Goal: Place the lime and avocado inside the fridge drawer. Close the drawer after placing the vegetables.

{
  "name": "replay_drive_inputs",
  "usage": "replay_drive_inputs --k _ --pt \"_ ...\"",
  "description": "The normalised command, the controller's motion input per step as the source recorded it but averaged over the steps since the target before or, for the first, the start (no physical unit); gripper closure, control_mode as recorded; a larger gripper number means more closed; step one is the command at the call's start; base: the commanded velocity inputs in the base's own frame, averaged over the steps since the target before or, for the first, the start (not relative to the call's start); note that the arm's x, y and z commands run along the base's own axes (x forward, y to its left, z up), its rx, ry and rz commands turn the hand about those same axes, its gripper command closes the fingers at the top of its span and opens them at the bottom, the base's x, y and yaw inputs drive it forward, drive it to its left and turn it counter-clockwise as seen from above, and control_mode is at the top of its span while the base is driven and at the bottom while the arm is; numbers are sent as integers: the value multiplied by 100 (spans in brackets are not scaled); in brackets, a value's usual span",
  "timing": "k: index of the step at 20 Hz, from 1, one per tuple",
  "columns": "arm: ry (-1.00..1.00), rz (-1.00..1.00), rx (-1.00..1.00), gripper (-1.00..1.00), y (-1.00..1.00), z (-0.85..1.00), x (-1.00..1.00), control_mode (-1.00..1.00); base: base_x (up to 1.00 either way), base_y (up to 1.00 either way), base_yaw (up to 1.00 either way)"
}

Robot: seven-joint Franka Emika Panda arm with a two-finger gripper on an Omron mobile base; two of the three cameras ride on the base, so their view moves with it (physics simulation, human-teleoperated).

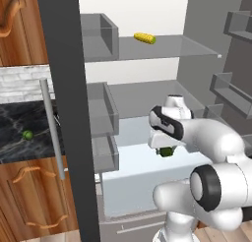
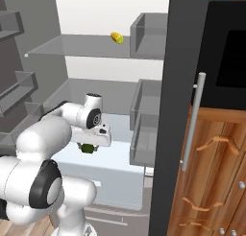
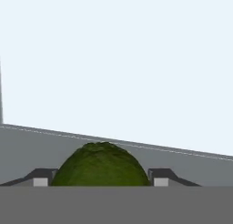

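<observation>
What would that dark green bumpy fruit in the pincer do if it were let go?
The avocado looks rounded, so it would probably roll a little after landing. Its bumpy skin likely helps the pincer keep hold of it. It hangs over the pale fridge drawer, so it should drop inside.

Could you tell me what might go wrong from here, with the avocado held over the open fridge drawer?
1. The avocado sits between the gripper fingertips above the fridge drawer; released from this height, it may bounce or roll.
2. The lime lies on the dark counter beyond the open fridge door, so fetching it means moving around that door, and a collision seems possible.
3. Closing the drawer now would leave the lime out.
</observation>
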Motion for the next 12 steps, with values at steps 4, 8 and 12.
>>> replay_drive_inputs --k 4,8,12 --pt "13 0 0 100 1 -97 3 -100 0 0 0" --pt "10 0 0 100 0 -97 -7 -100 0 0 0" --pt "11 0 -2 -100 7 -68 -9 -100 0 0 0"
